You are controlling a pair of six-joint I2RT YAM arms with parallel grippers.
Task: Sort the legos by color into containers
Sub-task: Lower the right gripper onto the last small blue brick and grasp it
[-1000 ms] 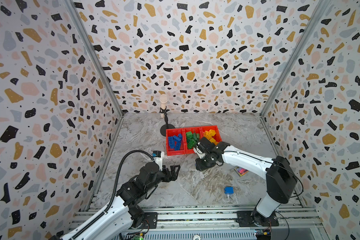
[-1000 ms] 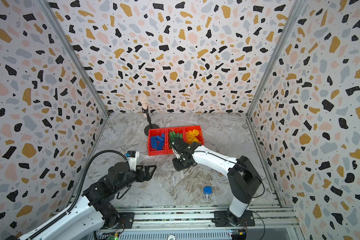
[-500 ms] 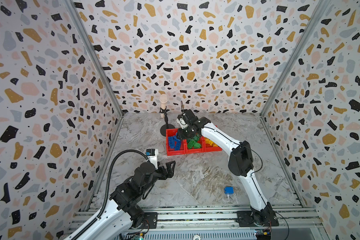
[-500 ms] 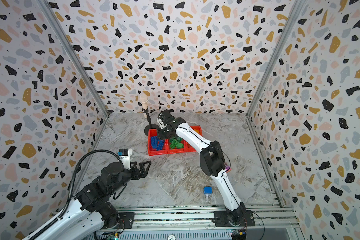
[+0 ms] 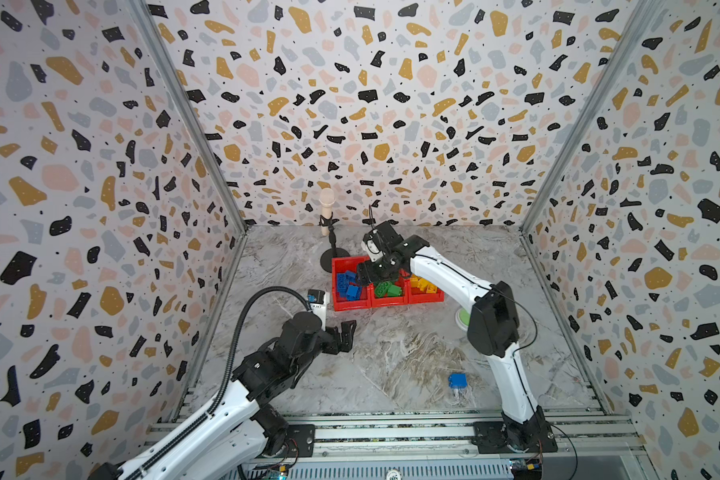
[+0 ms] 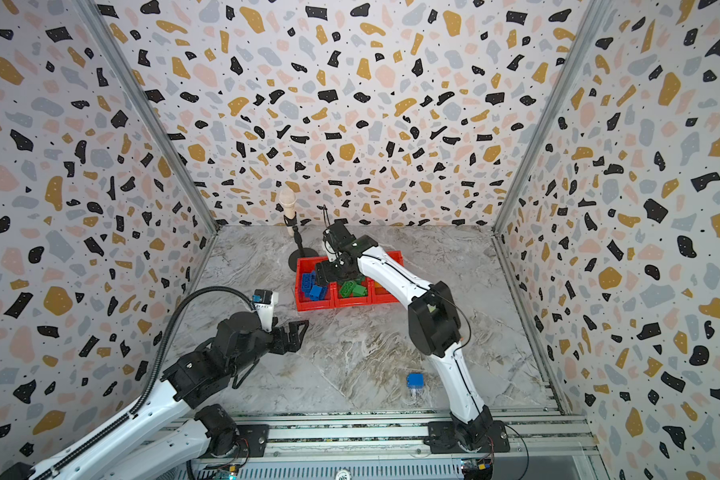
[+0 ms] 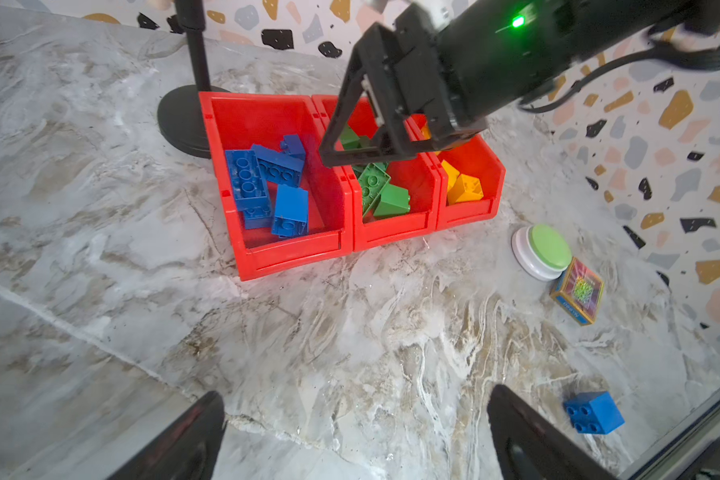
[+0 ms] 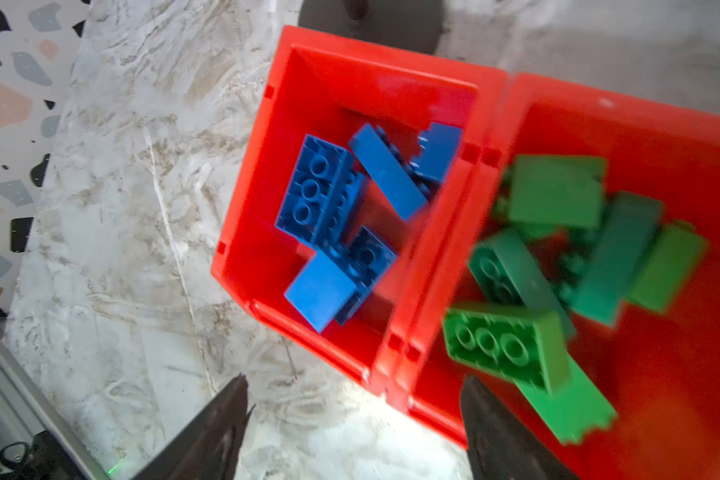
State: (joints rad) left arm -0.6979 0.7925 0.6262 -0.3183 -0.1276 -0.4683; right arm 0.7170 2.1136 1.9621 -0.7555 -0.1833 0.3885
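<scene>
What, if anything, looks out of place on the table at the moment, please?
One blue brick lies alone on the table near the front edge, far from the red bins. The other blue bricks are already in an end bin, so this one looks unsorted. Nothing looks spilled or damaged.

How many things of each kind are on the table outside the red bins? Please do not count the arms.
Blue brick: 1
Green-topped button: 1
Colourful square card: 1
Black stand: 1
Total: 4
</scene>
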